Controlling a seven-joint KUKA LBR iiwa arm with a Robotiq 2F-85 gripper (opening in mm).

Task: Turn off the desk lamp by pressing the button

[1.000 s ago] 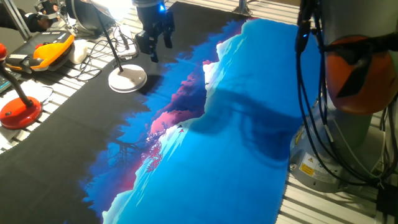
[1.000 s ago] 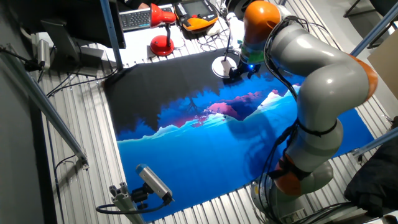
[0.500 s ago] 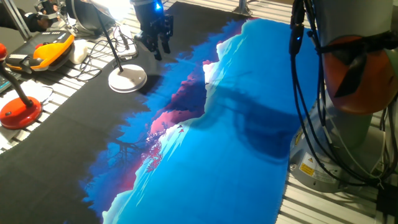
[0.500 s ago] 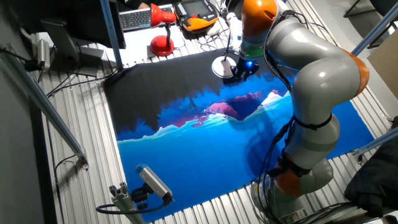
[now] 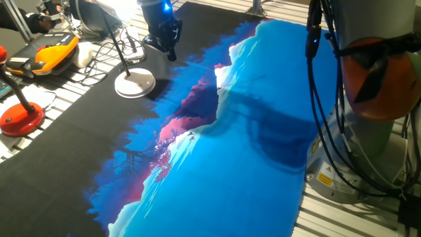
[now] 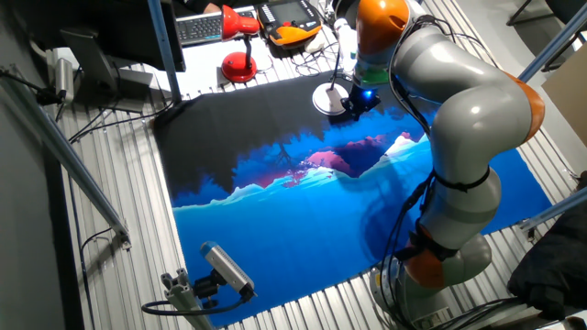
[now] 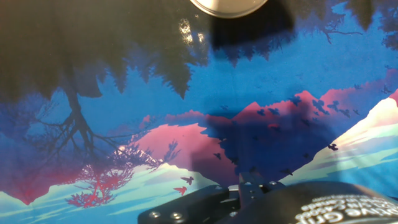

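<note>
White and round, the flat disc base of the desk lamp [image 5: 135, 83] sits on the black end of a printed mat [image 5: 217, 138] of dark trees, pink peaks and blue snow spread over the counter [image 6: 110, 229]. Its thin dark stem slants up to a bright head at the top edge of one fixed view. The end effector [image 5: 166, 47] hangs just beside the base, on its mat side, above the black print; its fingers are together. In the hand view only the base's rim shows at the top edge. Beyond the lamp lie a tangle of cables [image 5: 108, 56], an orange handheld unit [image 5: 56, 52] and a red-based lamp [image 5: 20, 113], all well apart from the end effector.
</note>
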